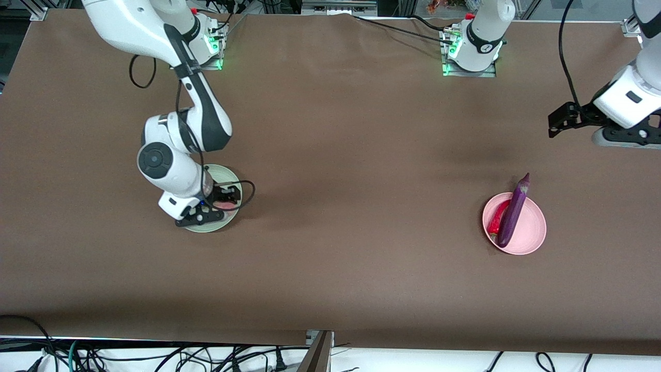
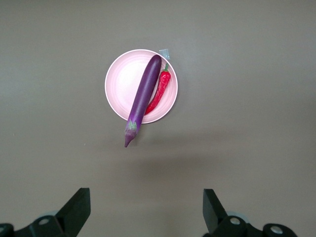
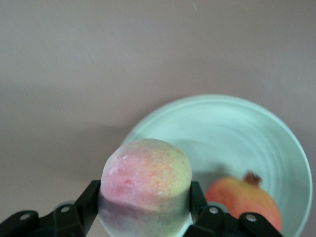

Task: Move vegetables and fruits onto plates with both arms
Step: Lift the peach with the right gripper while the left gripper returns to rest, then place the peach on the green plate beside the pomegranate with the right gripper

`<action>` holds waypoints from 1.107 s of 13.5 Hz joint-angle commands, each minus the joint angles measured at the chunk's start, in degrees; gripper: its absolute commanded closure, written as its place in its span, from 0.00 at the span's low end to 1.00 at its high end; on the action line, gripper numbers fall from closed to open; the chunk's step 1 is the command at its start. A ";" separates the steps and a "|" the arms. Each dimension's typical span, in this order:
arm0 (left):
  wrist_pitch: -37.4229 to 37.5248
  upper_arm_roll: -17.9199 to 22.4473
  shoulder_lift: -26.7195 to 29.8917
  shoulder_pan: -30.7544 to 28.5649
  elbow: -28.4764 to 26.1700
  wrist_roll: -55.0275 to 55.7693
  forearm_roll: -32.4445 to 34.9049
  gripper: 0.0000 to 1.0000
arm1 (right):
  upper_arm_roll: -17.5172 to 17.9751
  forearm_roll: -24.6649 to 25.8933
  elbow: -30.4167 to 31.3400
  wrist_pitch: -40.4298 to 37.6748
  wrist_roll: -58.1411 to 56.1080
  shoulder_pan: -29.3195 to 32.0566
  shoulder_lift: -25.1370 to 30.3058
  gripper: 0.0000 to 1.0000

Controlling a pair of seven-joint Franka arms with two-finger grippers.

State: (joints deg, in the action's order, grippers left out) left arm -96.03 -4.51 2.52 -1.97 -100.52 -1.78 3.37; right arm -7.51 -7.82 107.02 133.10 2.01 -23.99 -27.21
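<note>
Green plate (image 3: 256, 128) under right claw (image 3: 143, 207) gripping blushed fruit (image 3: 145, 185); left claw (image 2: 145, 210) wide

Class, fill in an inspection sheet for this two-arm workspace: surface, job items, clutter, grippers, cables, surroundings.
Surface: brown cloth-covered table.
Job's things: long glossy purple eggplant and thin curved red chili pepper lie side by side on the round pale pink plate; round red-yellow crowned fruit sits in the round pale green plate.
Clutter: nothing seen.
Grippers: right gripper shut on the round greenish-yellow pink-blushed fruit above the green plate; left gripper open, waiting at its end of the table.
Cables: black cables below the table's near edge.
Surroundings: metal framing.
</note>
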 commanded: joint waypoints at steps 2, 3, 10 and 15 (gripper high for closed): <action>1.02 -0.24 0.20 0.30 0.50 0.37 1.28 0.00 | 1.27 -0.36 10.66 10.93 -0.69 0.26 2.96 0.47; 1.02 -0.24 0.20 0.30 0.50 0.29 1.20 0.00 | 1.27 -0.36 10.67 11.65 0.01 0.26 2.52 0.03; 1.10 -0.24 -0.33 0.21 0.50 -0.33 1.02 0.00 | -1.98 -0.01 -0.38 -2.28 -1.39 0.79 3.92 0.00; 1.28 -0.15 -0.33 0.12 0.41 -0.42 1.02 0.00 | -2.69 0.79 -6.82 -18.81 0.81 0.52 13.47 0.00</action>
State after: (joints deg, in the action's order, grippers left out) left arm -95.62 -4.72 2.27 -1.92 -100.52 -1.65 3.44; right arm -10.17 -7.76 99.53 119.27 1.99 -23.52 -20.21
